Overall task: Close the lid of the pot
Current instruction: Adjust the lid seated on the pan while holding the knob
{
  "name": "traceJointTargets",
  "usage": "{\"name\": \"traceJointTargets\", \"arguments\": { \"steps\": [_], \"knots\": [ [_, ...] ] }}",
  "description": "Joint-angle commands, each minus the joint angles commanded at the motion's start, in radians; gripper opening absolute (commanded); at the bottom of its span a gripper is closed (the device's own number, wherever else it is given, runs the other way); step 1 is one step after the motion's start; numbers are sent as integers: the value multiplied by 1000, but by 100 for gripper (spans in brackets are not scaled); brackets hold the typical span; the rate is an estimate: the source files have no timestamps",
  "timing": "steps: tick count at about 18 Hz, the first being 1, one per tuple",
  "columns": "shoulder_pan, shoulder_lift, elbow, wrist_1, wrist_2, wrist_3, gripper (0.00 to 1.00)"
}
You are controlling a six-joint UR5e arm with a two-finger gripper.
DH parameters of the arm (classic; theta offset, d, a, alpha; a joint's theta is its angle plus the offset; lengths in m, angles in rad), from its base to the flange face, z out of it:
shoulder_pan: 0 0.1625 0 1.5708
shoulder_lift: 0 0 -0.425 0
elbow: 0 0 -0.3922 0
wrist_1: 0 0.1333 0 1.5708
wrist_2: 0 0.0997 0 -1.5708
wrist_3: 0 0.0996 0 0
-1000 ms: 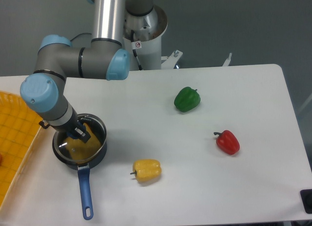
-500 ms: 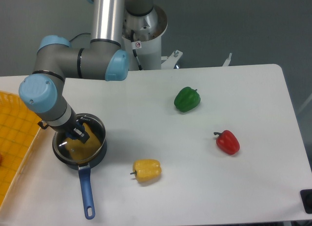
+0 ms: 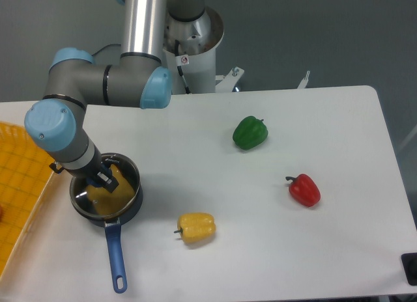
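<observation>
The fingers [image 3: 108, 179] sit low over the pot [image 3: 107, 199], right on the lid [image 3: 104, 190] resting across its rim; their opening can't be made out. The pot's blue handle points away below them on the white surface [image 3: 273, 250].

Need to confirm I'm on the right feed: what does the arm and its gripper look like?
The arm has silver tubes, grey joints with light blue caps and a white base with a small round sticker. A dark cable runs behind it. The gripper is small and dark; no details show.
</observation>
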Motion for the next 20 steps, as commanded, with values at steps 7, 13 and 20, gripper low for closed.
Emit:
{"name": "traceJointTargets", "arguments": {
  "steps": [7, 13, 20],
  "knots": [
    [2, -3, -2, 0, -2, 0, 54],
    [0, -9, 2, 2, 0, 0, 65],
    [2, -14, 5, 2, 0, 2, 100]
  ]
}}
